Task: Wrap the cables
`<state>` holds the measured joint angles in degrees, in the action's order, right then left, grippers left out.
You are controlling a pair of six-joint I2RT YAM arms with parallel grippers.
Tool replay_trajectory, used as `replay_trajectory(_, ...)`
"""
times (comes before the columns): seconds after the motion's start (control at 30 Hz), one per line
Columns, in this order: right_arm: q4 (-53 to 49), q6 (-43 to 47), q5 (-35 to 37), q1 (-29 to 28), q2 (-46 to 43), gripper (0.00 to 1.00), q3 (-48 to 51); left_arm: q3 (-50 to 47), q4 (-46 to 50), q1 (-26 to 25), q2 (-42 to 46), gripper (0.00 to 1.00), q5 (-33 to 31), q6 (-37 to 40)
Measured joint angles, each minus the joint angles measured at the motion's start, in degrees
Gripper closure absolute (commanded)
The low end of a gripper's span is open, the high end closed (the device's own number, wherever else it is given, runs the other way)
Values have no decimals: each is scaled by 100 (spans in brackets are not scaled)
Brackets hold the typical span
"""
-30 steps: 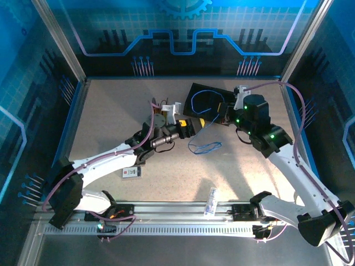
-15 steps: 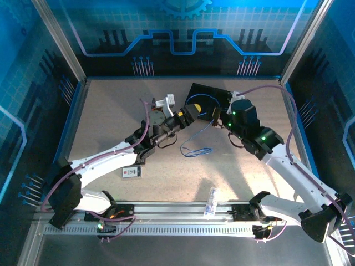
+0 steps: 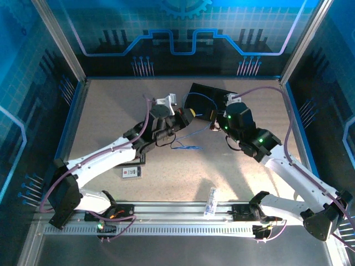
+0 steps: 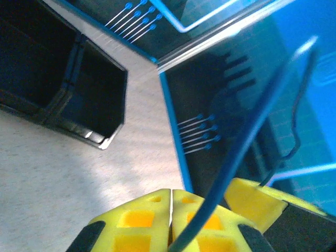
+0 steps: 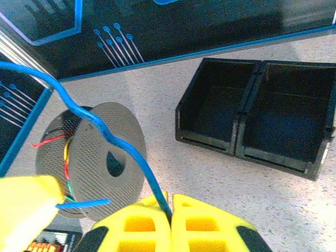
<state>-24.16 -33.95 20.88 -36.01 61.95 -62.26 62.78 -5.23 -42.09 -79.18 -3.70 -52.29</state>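
Closing from wide open a second ago, left gripper point(image 4: 170, 210) now pinches the blue cable point(image 5: 126, 149) by the grey spool point(image 5: 100, 157), right gripper point(image 5: 170, 210) clenched on it too, slack trailing on the counter point(image 3: 111, 111), so winding looks possible.

Left arm point(image 3: 105, 160): reaches forward and right from base, forearm angled toward right gripper.
Left gripper point(image 3: 188, 113): yellow pads point(image 4: 136, 220) pressed together, only thin seam between them. Blue cable point(image 4: 247, 136) crosses right pad, meets seam at pad base, appears pinched.
Right arm point(image 3: 288, 166): stretches forward and left from base, wrist pointing at left gripper.
Right gripper point(image 3: 215, 118): pads closed tight, blue cable clamped in seam.
Grippers tip toward tip, near each other, apart. Left fingertip sits low left of right gripper in right wrist view.
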Motion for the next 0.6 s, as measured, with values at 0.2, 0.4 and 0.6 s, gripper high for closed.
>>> replay_trajectory(0.2, -474, 1384, 468, 24, 87, 100, -413, 2889, 3174, 457, -951, 100, 835, 2059)
replay_trajectory(0.4, -730, 2472, 809, 188, 304, 100, -573, 4000, 5578, 470, -1486, 95, 601, 3764)
replay_trajectory(0.6, -1036, 2588, 234, 570, 459, 100, -785, 4050, 6273, 494, -1532, 39, 195, 4374)
